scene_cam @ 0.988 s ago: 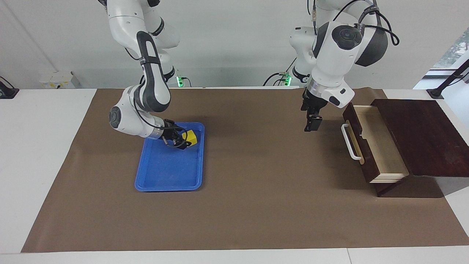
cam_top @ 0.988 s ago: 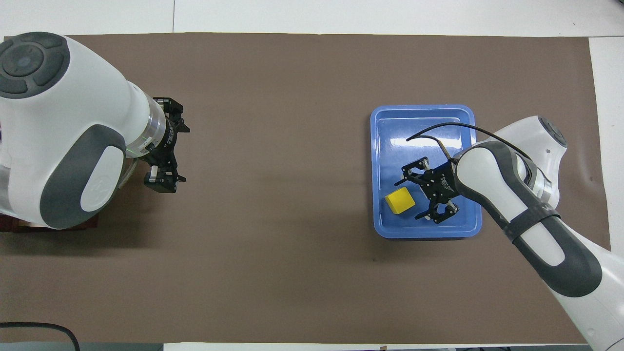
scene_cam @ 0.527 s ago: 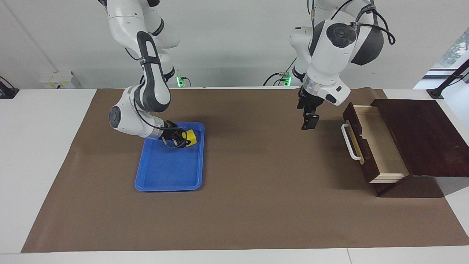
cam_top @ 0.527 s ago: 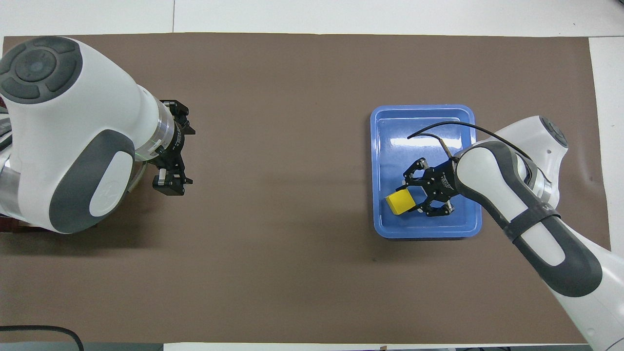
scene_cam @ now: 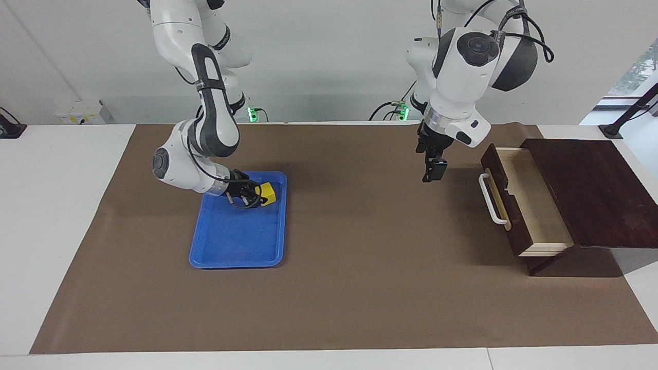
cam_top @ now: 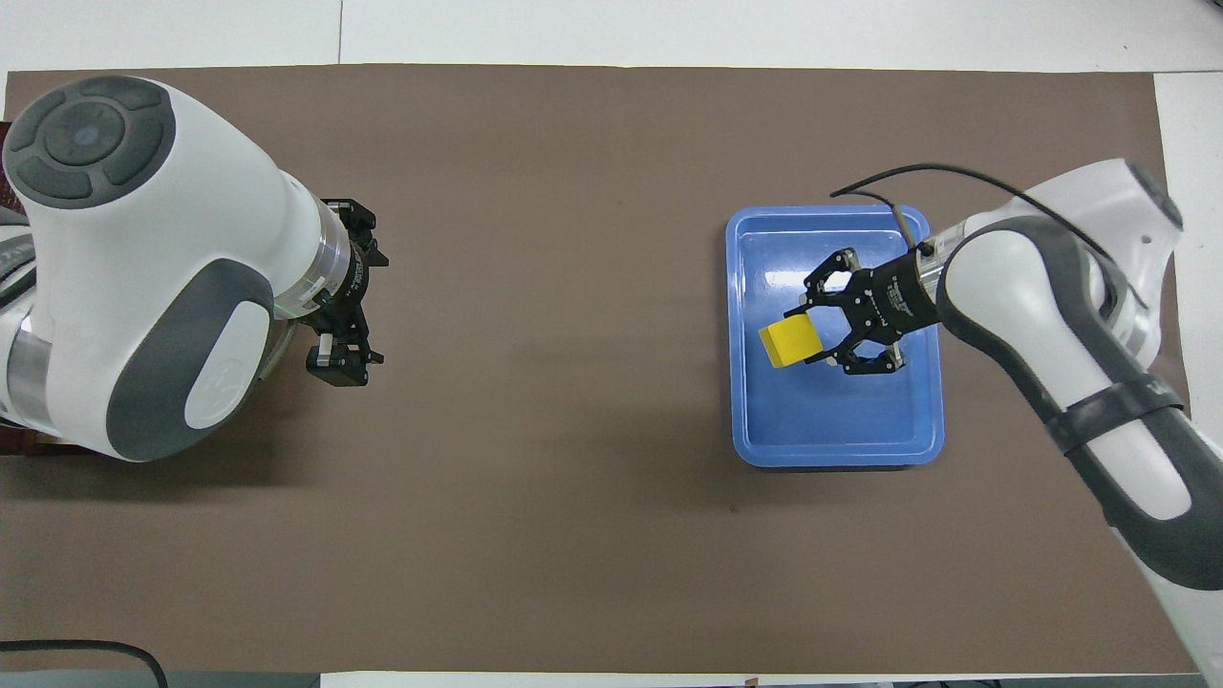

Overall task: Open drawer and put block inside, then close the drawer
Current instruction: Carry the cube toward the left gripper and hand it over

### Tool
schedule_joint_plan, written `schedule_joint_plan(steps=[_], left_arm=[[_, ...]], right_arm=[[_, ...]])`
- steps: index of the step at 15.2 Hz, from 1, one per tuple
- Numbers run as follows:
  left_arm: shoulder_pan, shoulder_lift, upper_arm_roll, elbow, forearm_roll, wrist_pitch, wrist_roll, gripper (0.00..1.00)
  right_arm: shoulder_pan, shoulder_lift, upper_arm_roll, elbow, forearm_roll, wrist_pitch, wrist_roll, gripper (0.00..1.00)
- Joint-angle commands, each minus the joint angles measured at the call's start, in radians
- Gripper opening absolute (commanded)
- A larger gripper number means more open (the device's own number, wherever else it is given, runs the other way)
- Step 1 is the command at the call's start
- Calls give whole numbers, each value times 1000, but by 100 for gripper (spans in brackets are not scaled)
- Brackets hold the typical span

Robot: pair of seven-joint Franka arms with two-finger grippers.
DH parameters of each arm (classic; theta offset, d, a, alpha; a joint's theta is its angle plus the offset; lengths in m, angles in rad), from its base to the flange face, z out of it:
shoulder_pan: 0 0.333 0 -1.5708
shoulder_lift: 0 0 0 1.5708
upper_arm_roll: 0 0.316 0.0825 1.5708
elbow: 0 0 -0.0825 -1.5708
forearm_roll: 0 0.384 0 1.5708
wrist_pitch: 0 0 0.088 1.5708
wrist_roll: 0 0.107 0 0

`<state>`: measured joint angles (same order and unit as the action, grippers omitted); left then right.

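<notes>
A brown mat (scene_cam: pixel 329 288) covers a white tabletop (scene_cam: pixel 61 231), with two white robot arms reaching over it from above.

Toward the right arm's end of the tabletop lies a blue plastic tray (scene_cam: pixel 226 246). The right gripper (scene_cam: pixel 255 194) is low over the part of the tray nearer the robots, its fingertips closed on the sides of a small yellow block (scene_cam: pixel 268 192). In the overhead view the block (cam_top: pixel 790 342) sits between the fingertips, over the tray's floor (cam_top: pixel 831 420). It is raised off the tray.

Toward the left arm's end stands a dark brown wooden cabinet (scene_cam: pixel 591 190). Its drawer (scene_cam: pixel 534 205) is pulled well out, showing a pale wood interior with nothing in it and a white bar handle (scene_cam: pixel 491 205) on the front. The left gripper (scene_cam: pixel 435 170) waits in the air over bare mat, just beside the drawer front and apart from the handle, pointing down; its fingers are wide apart.

The drawer-opening step looks done, and the step in hand seems to be picking up the block. The next move likely calls for carrying it across the mat and lowering it into the drawer before letting go. The drawer then remains to be pushed shut.
</notes>
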<state>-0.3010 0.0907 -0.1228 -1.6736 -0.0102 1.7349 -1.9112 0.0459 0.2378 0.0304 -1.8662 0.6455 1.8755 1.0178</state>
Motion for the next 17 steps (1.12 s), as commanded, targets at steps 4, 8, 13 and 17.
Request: schedule_joint_plan(steps=[4,8,13,17], left_arm=[[-20,-22,15,-37,-14,17,-17,100],[-41,27,15,10,-11,25,-29,100],[-63,86,17,64,-7,32,-69,100],[-92,106,17,94,4,35,-152,100]], right_arm=[[142,41,20,234,68,-9,350,0],[291,57,20,266,77,123,499,0],[420,58,19,240,77,246,659,0],[482,66,19,225,75,350,726,0]])
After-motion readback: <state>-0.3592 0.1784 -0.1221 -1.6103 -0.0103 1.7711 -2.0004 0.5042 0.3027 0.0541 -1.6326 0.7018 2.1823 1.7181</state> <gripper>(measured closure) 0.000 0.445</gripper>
